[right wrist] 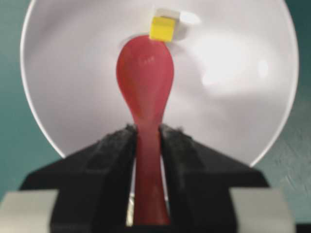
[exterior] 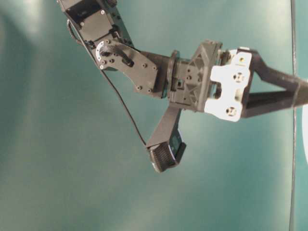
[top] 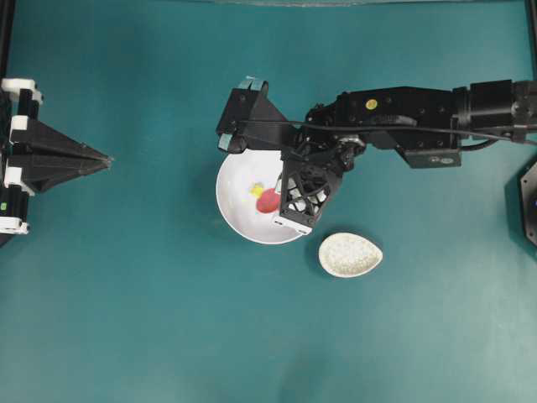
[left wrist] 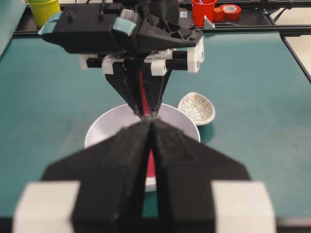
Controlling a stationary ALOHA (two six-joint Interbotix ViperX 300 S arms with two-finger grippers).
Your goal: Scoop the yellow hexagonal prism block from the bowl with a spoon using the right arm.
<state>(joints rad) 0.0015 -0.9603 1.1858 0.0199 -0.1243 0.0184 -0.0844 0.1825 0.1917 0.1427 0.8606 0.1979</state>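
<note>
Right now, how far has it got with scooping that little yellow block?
Done: the right gripper holds the spoon by its handle, scoop inside the bowl. In hand: the scoop's tip sits against the yellow block. Left: the block is not yet in the scoop, so sliding under and lifting remain.

A teal tabletop (top: 126, 319) fills the overhead view, evenly lit, with a pale glare at twelve o'clock. In the left wrist view, a black rail (left wrist: 252, 29) crosses at twelve o'clock, with a yellow cup (left wrist: 43, 9) at eleven, a red cup (left wrist: 203, 10) and a red tape roll (left wrist: 230, 10) at one.
</note>
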